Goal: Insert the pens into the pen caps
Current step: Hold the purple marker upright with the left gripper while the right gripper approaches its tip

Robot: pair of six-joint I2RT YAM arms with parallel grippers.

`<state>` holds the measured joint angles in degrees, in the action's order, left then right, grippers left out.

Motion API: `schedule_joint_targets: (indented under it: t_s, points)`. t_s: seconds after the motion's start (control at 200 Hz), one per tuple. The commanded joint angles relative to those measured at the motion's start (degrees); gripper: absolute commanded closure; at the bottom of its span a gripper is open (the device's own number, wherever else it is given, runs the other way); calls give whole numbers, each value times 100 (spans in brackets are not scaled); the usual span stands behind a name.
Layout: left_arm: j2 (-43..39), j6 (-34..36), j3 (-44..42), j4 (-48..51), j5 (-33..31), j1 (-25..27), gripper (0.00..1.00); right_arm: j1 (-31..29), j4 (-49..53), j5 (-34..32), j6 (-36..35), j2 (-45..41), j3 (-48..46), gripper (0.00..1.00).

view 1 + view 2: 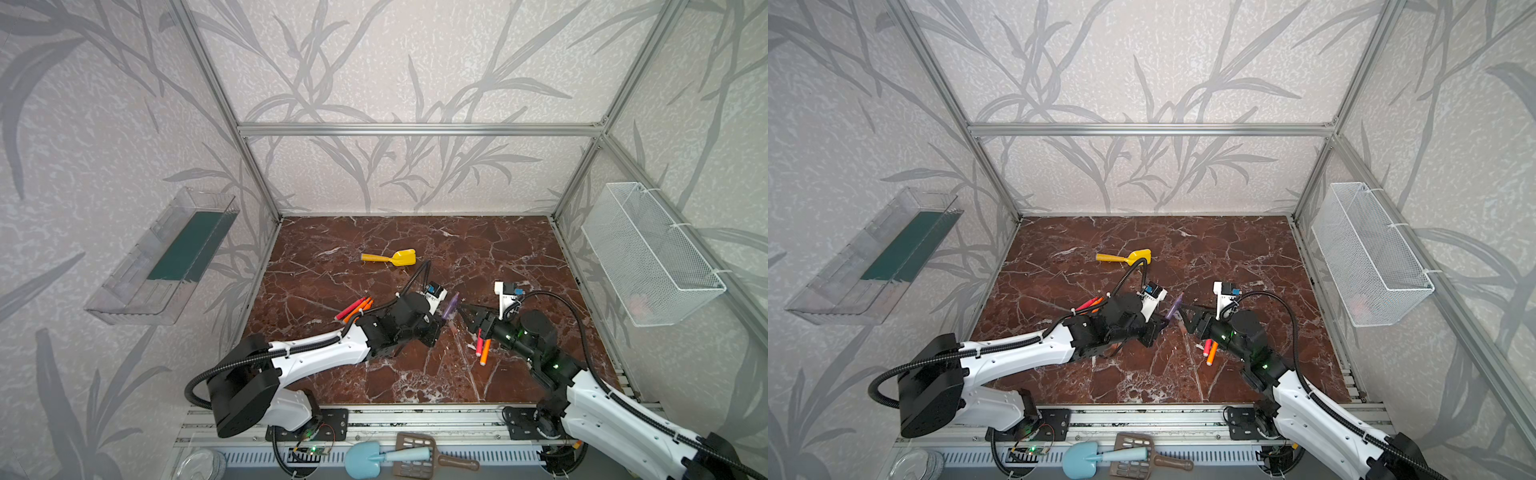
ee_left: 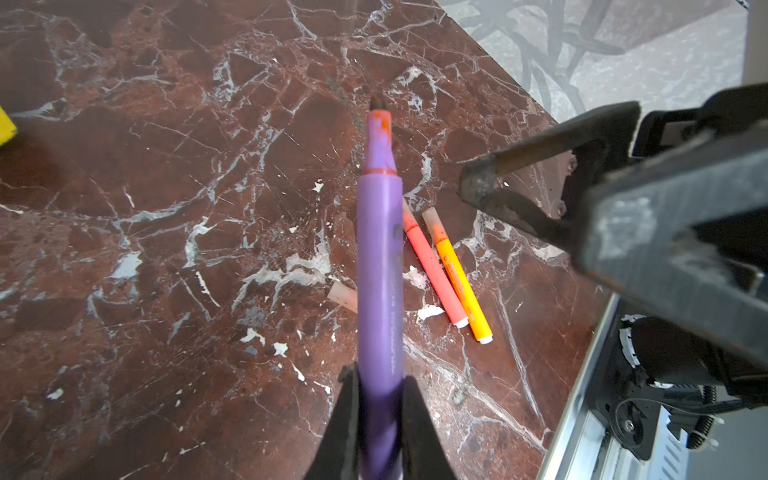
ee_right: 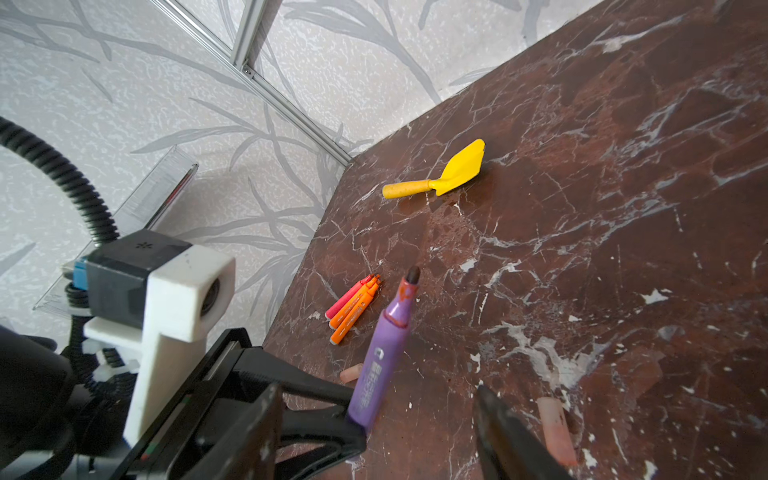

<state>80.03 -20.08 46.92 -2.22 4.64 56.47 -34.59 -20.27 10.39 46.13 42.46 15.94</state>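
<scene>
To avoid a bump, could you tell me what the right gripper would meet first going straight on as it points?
Probably the purple pen, held up just ahead of the right gripper, whose jaws stand open; depth is unclear.

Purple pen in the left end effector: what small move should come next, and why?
Probably lower the right end effector onto the loose pen cap lying on the table near it and close. The purple pen is clamped in the left end effector with its dark tip bare, and the right one stands open and empty, so a cap must be fetched first.
</scene>
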Motion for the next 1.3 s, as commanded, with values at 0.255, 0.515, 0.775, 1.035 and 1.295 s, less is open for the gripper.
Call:
schedule_joint_targets:
  t_s: [0.255,0.515,0.775,1.035,1.295]
  points:
    - [-58,363,132,-129,81,178,100,3,-523,24,220,491,-14,33]
    - [175,450,308,-33,321,294,100,-4,-761,85,212,1019,119,42]
    - [270,505,414,53,406,382,100,-1,-872,345,243,1382,251,63]
    - [308,542,454,95,406,409,100,4,-803,377,259,1318,261,92]
    - [300,566,445,98,419,420,100,3,-844,390,295,1309,226,100]
